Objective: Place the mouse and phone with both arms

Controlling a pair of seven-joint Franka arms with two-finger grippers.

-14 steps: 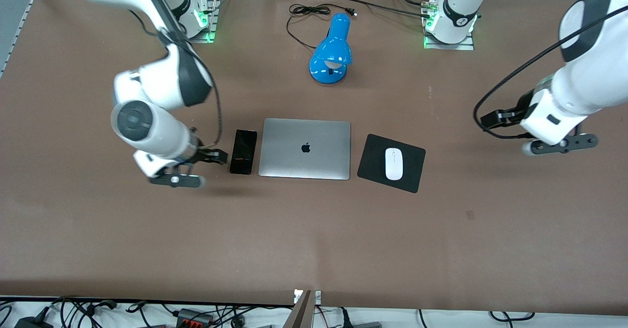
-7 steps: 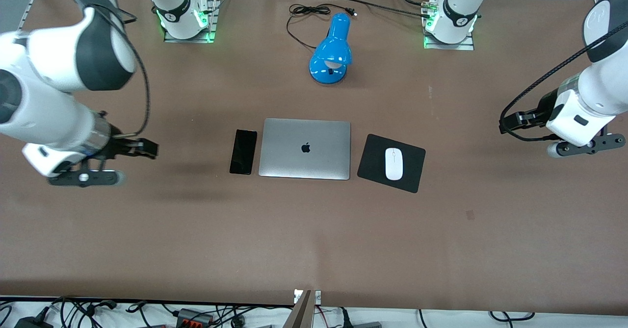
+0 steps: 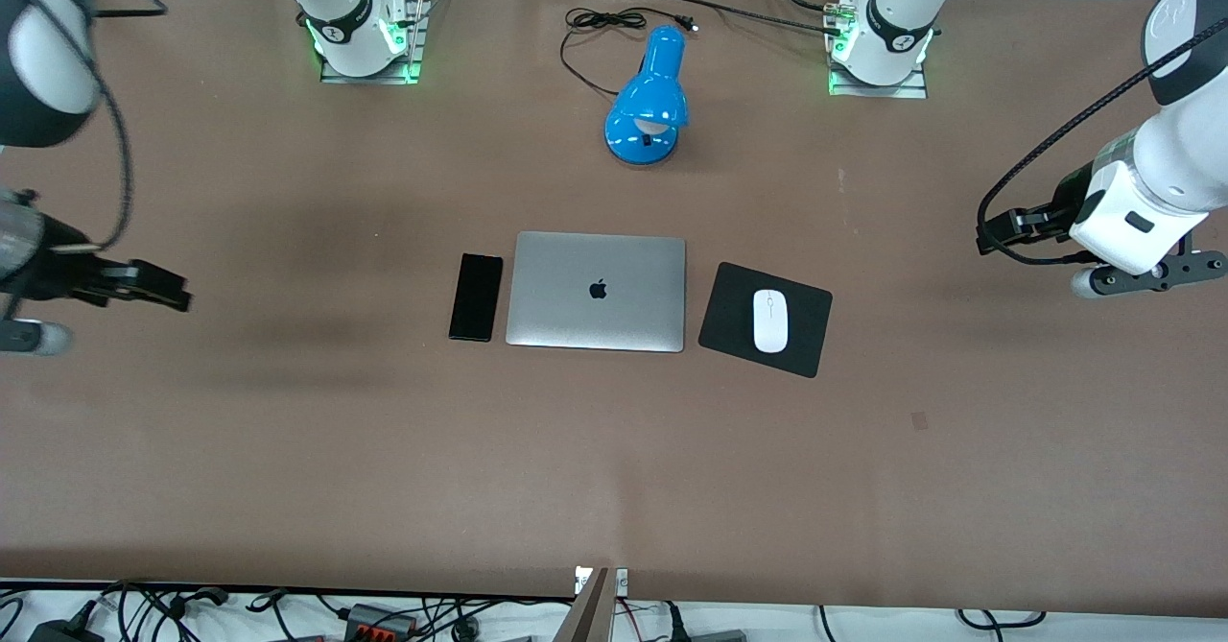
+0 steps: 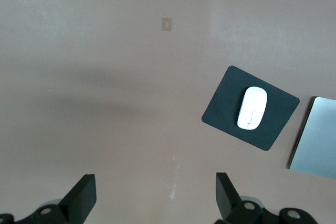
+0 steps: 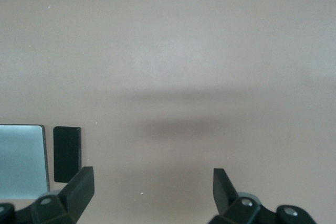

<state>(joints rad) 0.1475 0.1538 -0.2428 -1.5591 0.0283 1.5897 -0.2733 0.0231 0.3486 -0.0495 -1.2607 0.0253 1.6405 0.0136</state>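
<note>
The black phone (image 3: 476, 297) lies flat on the table beside the silver laptop (image 3: 597, 291), toward the right arm's end. It also shows in the right wrist view (image 5: 67, 153). The white mouse (image 3: 769, 320) rests on the black pad (image 3: 729, 316) at the laptop's other flank, and shows in the left wrist view (image 4: 252, 108). My right gripper (image 3: 24, 337) hangs over bare table at its own end, far from the phone, open and empty (image 5: 152, 187). My left gripper (image 3: 1146, 277) hangs over bare table at its end, far from the mouse, open and empty (image 4: 155, 192).
A blue desk lamp (image 3: 650, 105) with a black cord (image 3: 600, 23) lies farther from the front camera than the laptop, between the two arm bases. A small dark mark (image 3: 919, 419) is on the brown table (image 3: 614, 469).
The right arm has swung from right beside the phone out to its end of the table. The left arm has drawn slightly farther toward its end. Phone and mouse have not moved.
</note>
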